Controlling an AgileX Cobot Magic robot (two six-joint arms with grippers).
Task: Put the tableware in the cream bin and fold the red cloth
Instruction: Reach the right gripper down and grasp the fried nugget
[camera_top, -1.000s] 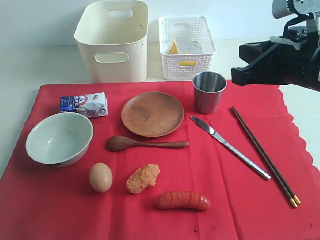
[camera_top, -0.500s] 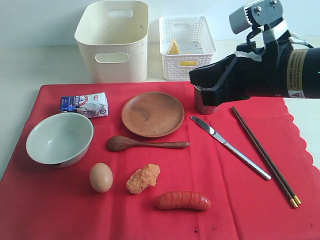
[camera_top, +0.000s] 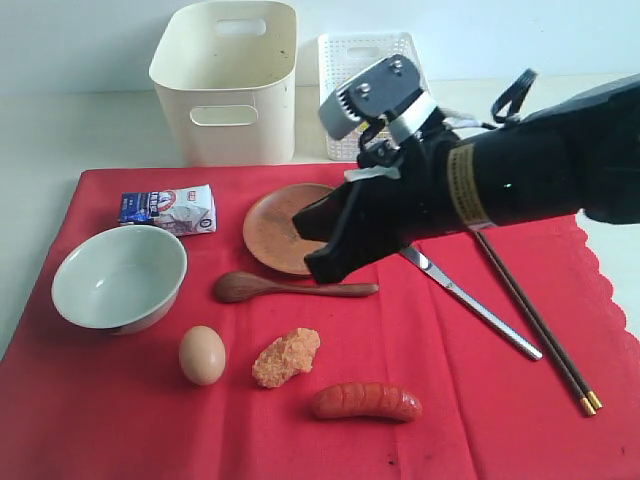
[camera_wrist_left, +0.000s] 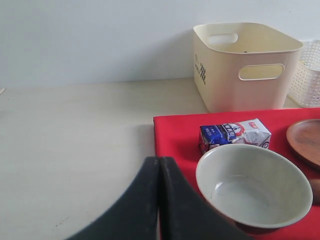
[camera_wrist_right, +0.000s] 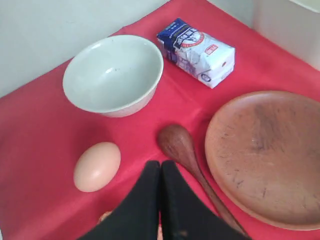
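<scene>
On the red cloth (camera_top: 100, 420) lie the pale bowl (camera_top: 118, 277), the wooden plate (camera_top: 275, 225), the wooden spoon (camera_top: 270, 288), the steel knife (camera_top: 480, 312) and the dark chopsticks (camera_top: 540, 330). My right arm hides the steel cup. The cream bin (camera_top: 225, 80) stands behind the cloth with nothing visible inside. My right gripper (camera_top: 322, 262) is shut and holds nothing, hovering over the plate's near edge just above the spoon (camera_wrist_right: 185, 155). My left gripper (camera_wrist_left: 159, 162) is shut well above the table, short of the bowl (camera_wrist_left: 252, 187); the exterior view does not show it.
A white lattice basket (camera_top: 345, 50) stands right of the bin. A blue-white packet (camera_top: 168, 209), an egg (camera_top: 202, 354), an orange food lump (camera_top: 286, 356) and a sausage (camera_top: 365, 401) also lie on the cloth. Bare tabletop (camera_wrist_left: 75, 140) stretches left of the cloth.
My right arm has swept from the back right leftwards and down, across the cup, to over the plate and spoon. The cup is now hidden behind it. Nothing on the cloth has moved.
</scene>
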